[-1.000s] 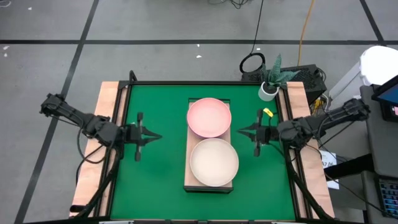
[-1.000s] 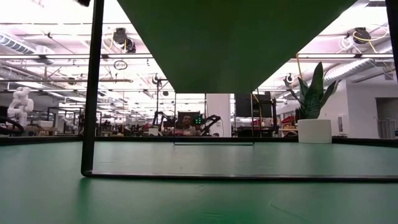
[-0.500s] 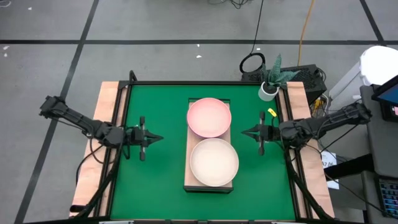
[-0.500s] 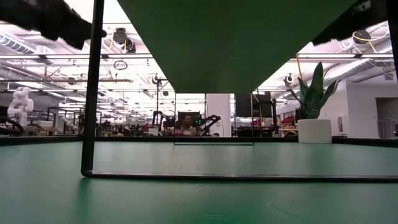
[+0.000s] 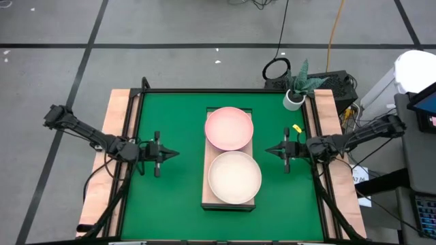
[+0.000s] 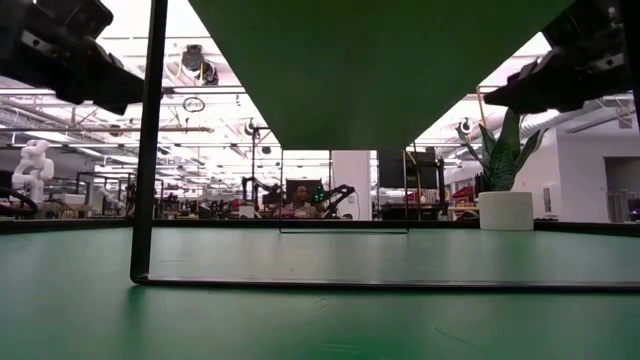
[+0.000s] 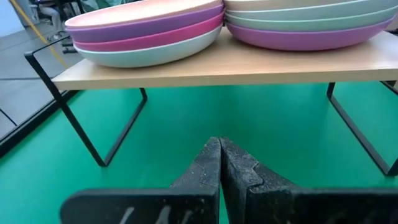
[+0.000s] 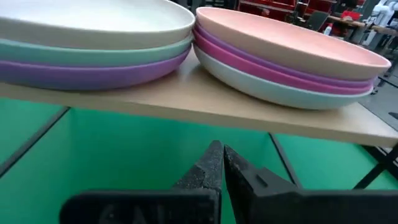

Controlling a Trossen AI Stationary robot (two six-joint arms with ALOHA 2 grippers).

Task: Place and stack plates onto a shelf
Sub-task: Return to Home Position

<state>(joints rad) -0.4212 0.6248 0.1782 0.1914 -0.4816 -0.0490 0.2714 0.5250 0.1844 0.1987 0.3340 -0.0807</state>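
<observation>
The light-wood shelf (image 5: 206, 162) stands on black wire legs (image 6: 148, 140) in the middle of the green table. Two stacks of plates rest on it: the far stack (image 5: 229, 128) is topped pale pink over purple, magenta and pale blue-white (image 7: 146, 37); the near stack (image 5: 234, 177) is topped cream over mint green and purple (image 8: 93, 46). My left gripper (image 5: 174, 154) is shut, low over the table left of the shelf, pointing at it (image 7: 220, 146). My right gripper (image 5: 268, 151) is shut, right of the shelf, also pointing at it (image 8: 219, 149).
A potted plant (image 5: 296, 88) stands at the table's far right corner, and a small yellow item (image 5: 294, 125) lies near the right arm. Narrow wooden strips (image 5: 116, 136) run along both table sides. Green table shows on either side of the shelf (image 5: 180, 197).
Both grippers have come down toward the table and shifted slightly toward its near edge, staying shut and pointed at the shelf. In the low view both arms have dropped into sight at the upper corners. The plates and shelf have not moved.
</observation>
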